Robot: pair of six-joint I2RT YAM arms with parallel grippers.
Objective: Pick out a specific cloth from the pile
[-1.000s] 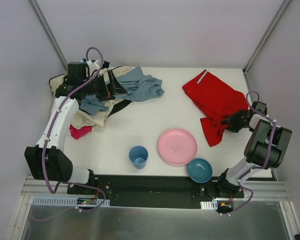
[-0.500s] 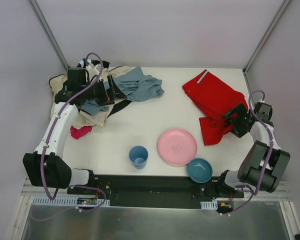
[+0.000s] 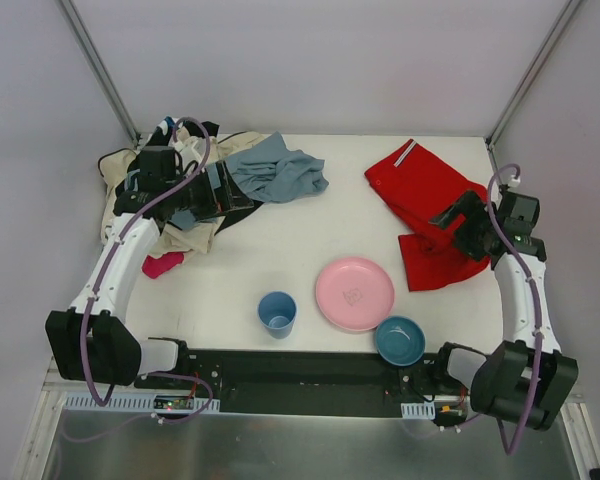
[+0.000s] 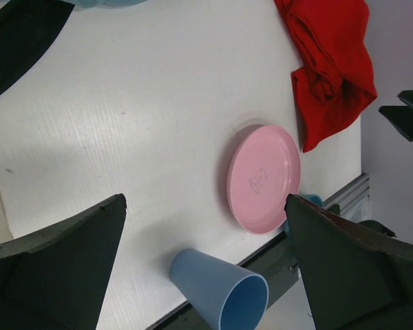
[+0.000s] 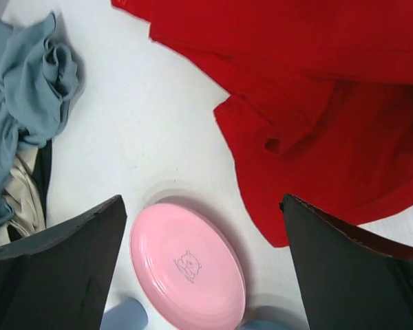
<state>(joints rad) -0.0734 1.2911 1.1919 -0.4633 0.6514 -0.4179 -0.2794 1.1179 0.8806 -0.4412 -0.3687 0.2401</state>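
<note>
Hovering at the right edge of the top view, the right gripper [image 3: 458, 228] has its jaws spread wide and holds nothing. Its wrist view shows bare table and the rim of the pink plate [image 3: 354, 293] between the two dark fingers.

- The cloth [image 3: 425, 200] — bright red, with a pale grey stripe at its upper edge — lies flat on the right half of the table, well apart from the pile [image 3: 120, 165] in the upper left of the frame.
- Its long axis runs on a diagonal, from the striped end at upper centre-right down to a crumpled tail at lower right, just beside the plate's upper right.
- The right gripper sits over the lower right part of the cloth, fingers pointing left across the folds. In the wrist view the red fabric fills the upper right, and its bunched edge lies just above the jaws.
- The left gripper [image 3: 225, 190] is also fully open and empty. It sits over the pile beside the grey-blue garment [image 3: 280, 172], and the whole table lies between it and the red cloth.

Judgement: the right arm is far the nearer, and any further handling of the cloth falls to it. A regrasp would go best across the narrow tail, not along the diagonal. With the cloth clear of the pile, the handling still looks unfinished — what comes next is likely a move back down to it.
</note>
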